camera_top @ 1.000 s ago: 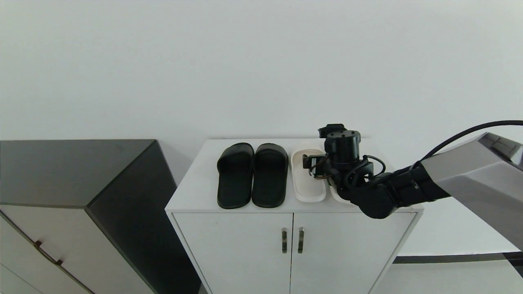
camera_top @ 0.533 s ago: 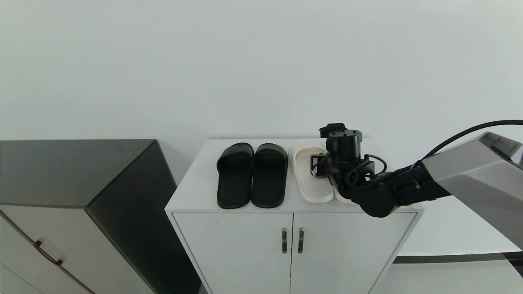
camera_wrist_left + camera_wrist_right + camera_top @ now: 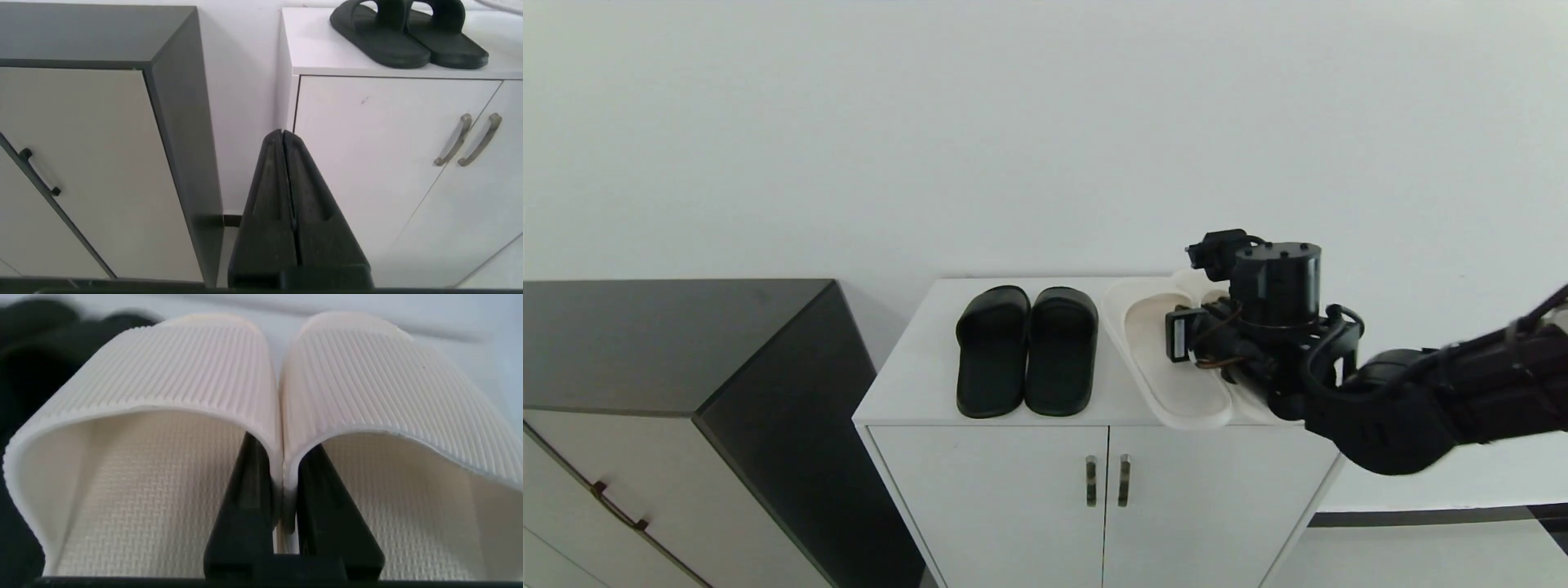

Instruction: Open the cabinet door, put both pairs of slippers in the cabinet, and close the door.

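While the cabinet (image 3: 980, 498) doors are standing shut, the right gripper (image 3: 283, 508) is grasping the white slippers (image 3: 1168, 367). Its fingers (image 3: 242, 498) are sitting one inside each strap, clenched on the two adjoining strap walls. In the head view the pair is riding at centre right, tilted over the cabinet top. Its long axis is running from the wall toward the lower frame, with the heels at the front edge. The black slippers (image 3: 1025, 351) are lying flat at centre. The door handles (image 3: 1107, 480) are sitting at lower centre, below and left of the loaded fingers. The left gripper (image 3: 286, 204), pressed together on nothing, is hanging low before the cabinet front. In my judgement it is the freer arm for the handles.
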Robot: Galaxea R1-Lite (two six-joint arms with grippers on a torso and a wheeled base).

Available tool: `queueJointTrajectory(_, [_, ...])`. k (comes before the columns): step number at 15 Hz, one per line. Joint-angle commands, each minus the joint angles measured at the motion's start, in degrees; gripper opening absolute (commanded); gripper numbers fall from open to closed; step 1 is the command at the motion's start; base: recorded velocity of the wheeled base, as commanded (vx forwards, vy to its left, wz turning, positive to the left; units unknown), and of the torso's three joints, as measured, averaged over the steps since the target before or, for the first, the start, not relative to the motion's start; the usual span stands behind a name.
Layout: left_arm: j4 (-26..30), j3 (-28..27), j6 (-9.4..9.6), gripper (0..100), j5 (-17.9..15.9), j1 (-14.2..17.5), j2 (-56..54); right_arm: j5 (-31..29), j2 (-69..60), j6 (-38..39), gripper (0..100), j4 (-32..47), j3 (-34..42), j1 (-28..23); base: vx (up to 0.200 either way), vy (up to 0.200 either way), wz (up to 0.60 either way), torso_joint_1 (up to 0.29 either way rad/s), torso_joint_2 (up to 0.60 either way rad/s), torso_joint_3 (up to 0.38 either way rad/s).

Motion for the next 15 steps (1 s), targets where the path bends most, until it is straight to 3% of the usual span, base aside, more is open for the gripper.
queueJointTrajectory(1, [0.0,0.0,-0.04,0,-0.5,0.0,0.0,7.7,-14.5,0.2,0,0.0,14.7,6.3,0.000,0.000,0.00,0.000,0.00,0.000])
queueJointTrajectory(5, [0.0,0.0,-0.12,0,-1.4,0.0,0.0,11.6,-20.0,0.3,0,0.7,20.7,9.1,0.000,0.000,0.00,0.000,0.00,0.000])
queueJointTrajectory(11, [0.0,0.0,-0.21,0,-1.4,0.0,0.0,14.3,-22.7,0.0,0,0.6,25.1,11.3,-0.200,0.000,0.00,0.000,0.00,0.002])
queueJointTrajectory(15, [0.0,0.0,-0.39,0,-1.4,0.0,0.0,17.2,-23.3,-0.2,0,0.6,28.1,12.6,0.000,0.000,0.00,0.000,0.00,0.000])
